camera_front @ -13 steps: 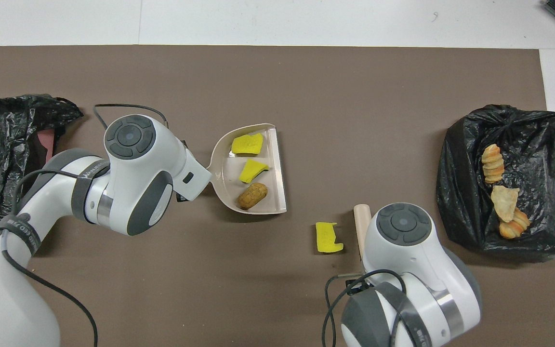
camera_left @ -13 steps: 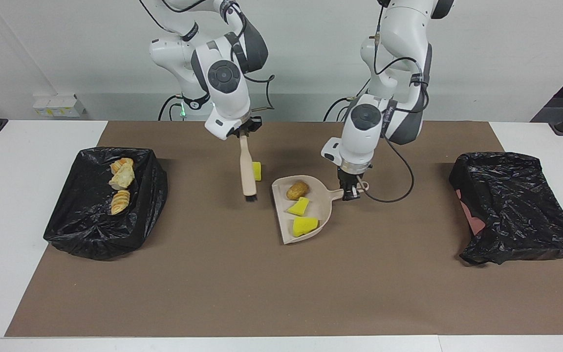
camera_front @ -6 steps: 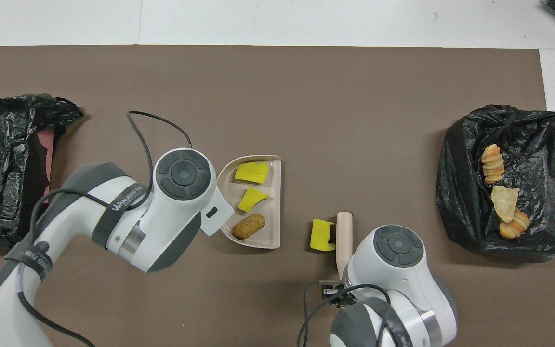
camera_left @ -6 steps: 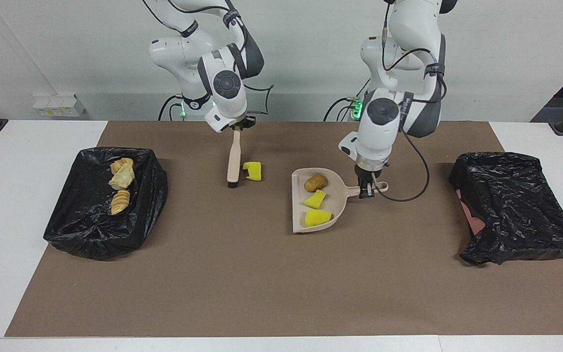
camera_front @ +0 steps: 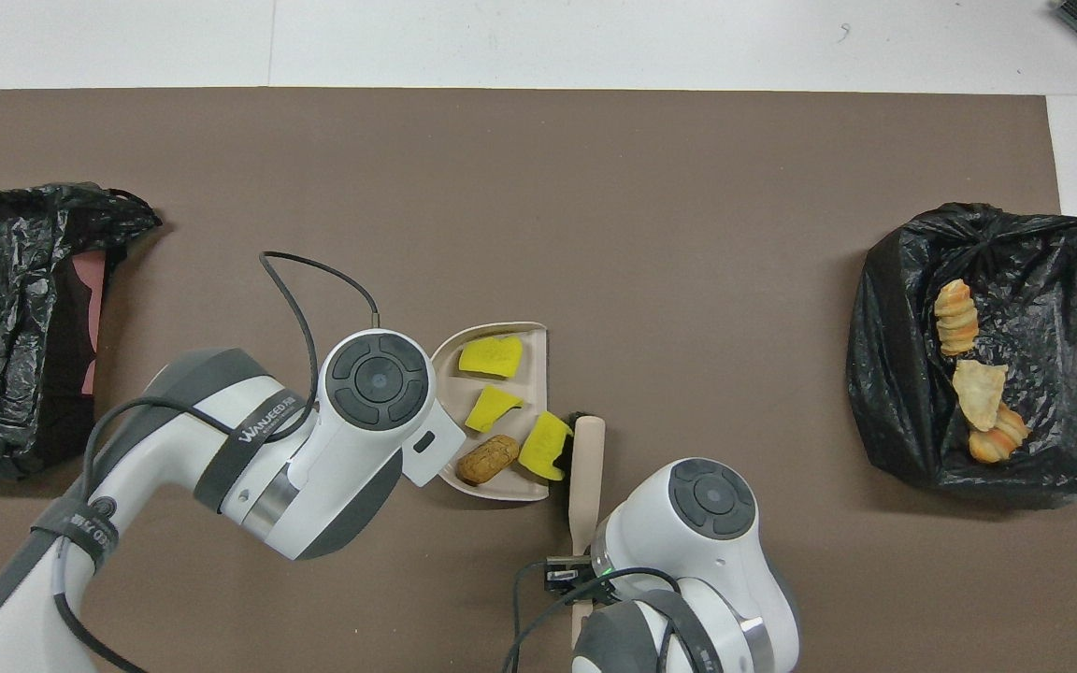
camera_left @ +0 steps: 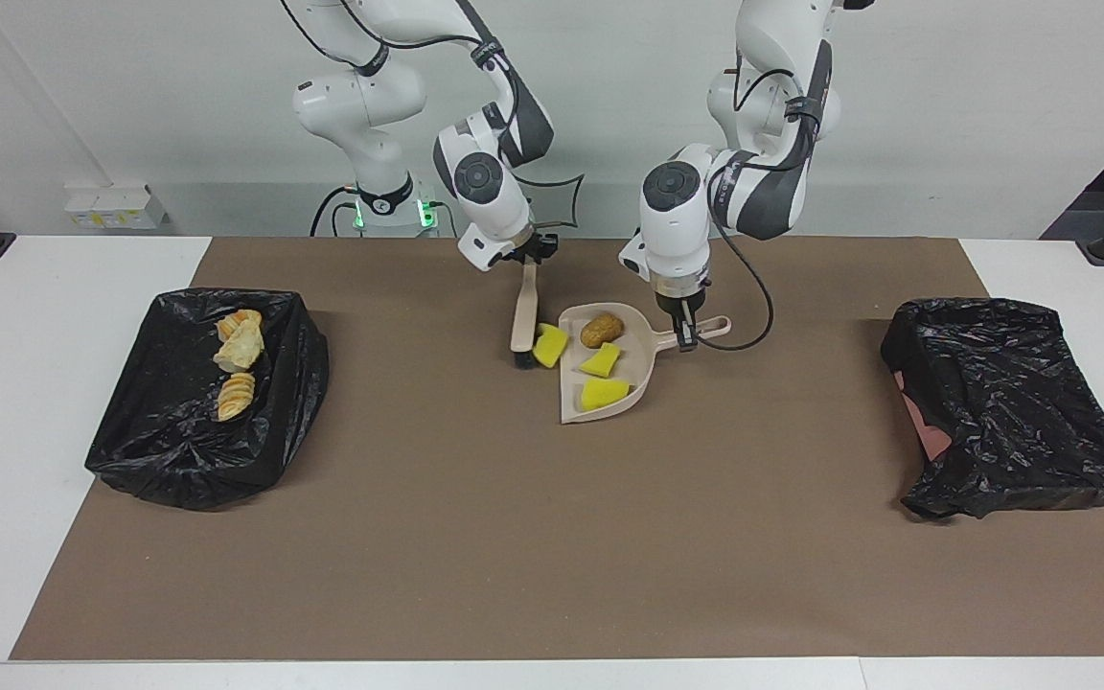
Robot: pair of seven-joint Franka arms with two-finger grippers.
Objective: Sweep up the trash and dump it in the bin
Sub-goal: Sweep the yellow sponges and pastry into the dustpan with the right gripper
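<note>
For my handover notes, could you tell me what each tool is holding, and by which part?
The right tool grips the brush by its handle's top end; the left tool grips the dustpan by its handle.

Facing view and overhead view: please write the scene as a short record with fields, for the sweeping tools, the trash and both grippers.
right gripper: shut on the wooden-handled brush
left gripper: shut on the handle of the beige plastic dustpan
in dustpan: brown bread-like roll, two yellow sponge wedges
at dustpan's open edge: third yellow sponge wedge, brush head against it
in black-lined bin at right arm's end: three pale tan crusty chunks
</note>
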